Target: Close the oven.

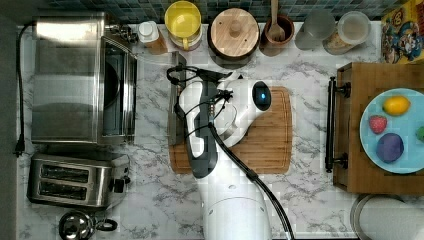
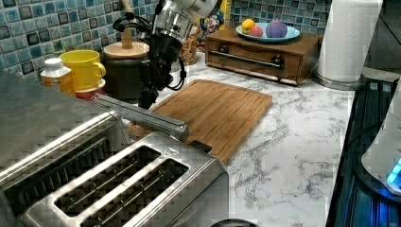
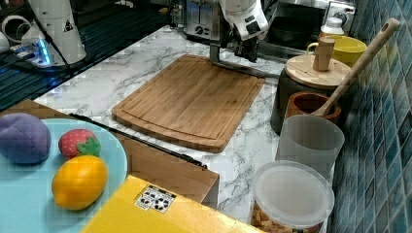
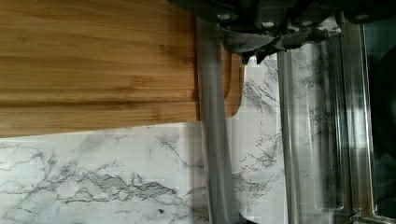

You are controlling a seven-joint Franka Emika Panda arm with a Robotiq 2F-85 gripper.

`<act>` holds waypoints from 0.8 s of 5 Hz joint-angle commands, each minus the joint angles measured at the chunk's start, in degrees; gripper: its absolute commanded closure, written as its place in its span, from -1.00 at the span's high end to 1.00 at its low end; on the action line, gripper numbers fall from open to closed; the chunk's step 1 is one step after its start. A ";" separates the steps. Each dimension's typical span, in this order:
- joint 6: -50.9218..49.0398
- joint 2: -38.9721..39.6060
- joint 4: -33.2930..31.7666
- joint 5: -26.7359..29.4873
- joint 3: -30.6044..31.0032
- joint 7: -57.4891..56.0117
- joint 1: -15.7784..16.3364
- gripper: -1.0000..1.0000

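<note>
Boxy stainless-steel toaster oven (image 1: 70,80) glass door hanging open flat; black gripper (image 2: 147,97) hovering at metal bar handle (image 2: 142,116) for lifting, claw state unclear

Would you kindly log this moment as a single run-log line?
oven: door down, open | pincer: at door handle, grip unclear | cutting board: under handle edge | close: not done

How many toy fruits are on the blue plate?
4: a yellow lemon, a red strawberry and a purple fruit grouped on the blue plate, plus a green one cut off at the top view's right edge.
</note>
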 commanded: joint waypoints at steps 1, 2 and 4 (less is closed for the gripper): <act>-7.58 0.12 7.96 2.51 3.09 1.95 -0.31 -1.00; -9.22 -2.23 6.34 3.88 4.79 0.99 0.07 -1.00; -8.60 -8.87 4.73 3.87 9.05 0.88 3.81 -1.00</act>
